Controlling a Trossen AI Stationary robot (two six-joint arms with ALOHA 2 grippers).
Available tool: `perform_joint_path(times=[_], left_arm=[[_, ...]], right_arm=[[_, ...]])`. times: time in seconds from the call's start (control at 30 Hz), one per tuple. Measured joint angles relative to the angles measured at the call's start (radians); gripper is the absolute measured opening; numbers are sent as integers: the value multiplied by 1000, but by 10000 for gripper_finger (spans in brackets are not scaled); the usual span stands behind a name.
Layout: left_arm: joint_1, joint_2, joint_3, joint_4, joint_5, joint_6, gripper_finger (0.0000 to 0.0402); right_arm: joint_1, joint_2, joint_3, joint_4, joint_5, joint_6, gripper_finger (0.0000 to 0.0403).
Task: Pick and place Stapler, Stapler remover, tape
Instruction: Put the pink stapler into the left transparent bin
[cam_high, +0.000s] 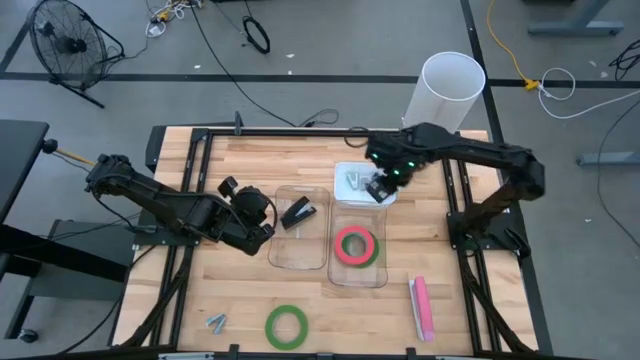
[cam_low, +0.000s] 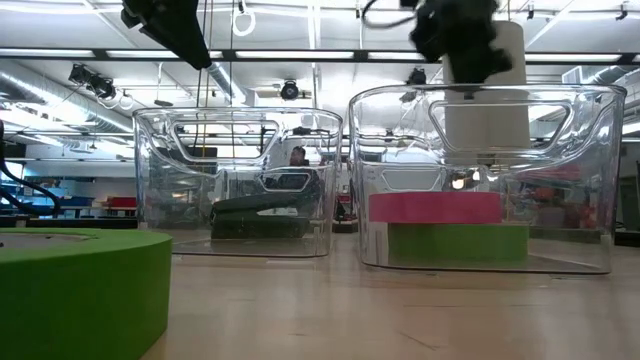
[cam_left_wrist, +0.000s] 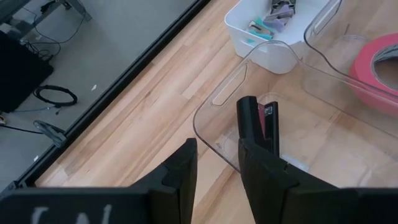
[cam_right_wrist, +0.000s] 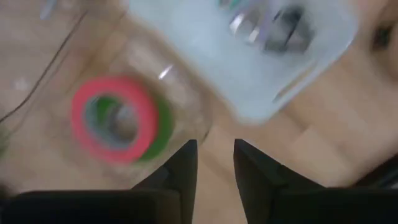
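Note:
A black stapler (cam_high: 298, 212) lies in the left clear bin (cam_high: 300, 258); it also shows in the left wrist view (cam_left_wrist: 255, 121). A red-pink tape roll (cam_high: 356, 245) lies on a green roll in the right clear bin (cam_high: 358, 278). Another green roll (cam_high: 286, 325) lies flat on the table near the front edge. A pink stapler (cam_high: 421, 308) lies at the front right, and a small metal staple remover (cam_high: 216, 322) at the front left. My left gripper (cam_high: 264, 218) is open and empty beside the left bin's left wall. My right gripper (cam_high: 380, 186) is open and empty above the white tray (cam_high: 350, 170).
The white tray (cam_left_wrist: 261, 43) holds small metal pieces and stands behind the two bins. A tall white cylinder (cam_high: 447, 90) stands at the table's far right corner. Bare wood lies between the bins and the front edge.

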Motion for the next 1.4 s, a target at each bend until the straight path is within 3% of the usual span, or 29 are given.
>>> perform_joint_path(times=[0.33,0.7,0.87,1.03,1.4], left_arm=[[0,0,0,0,0,-8,122],[0,0,0,1,13,-42,122],[-1,0,0,1,54,-57,122],[-1,0,0,1,54,-61,122],[-1,0,0,1,52,-59,122]], right_arm=[[402,-144,0,-153,-48,418,100],[840,-116,-2,-164,-29,939,100],[944,-76,-2,-163,-34,1082,113],[1008,-26,-2,-139,-38,1162,152],[1058,86,-2,-50,-37,1188,241]])
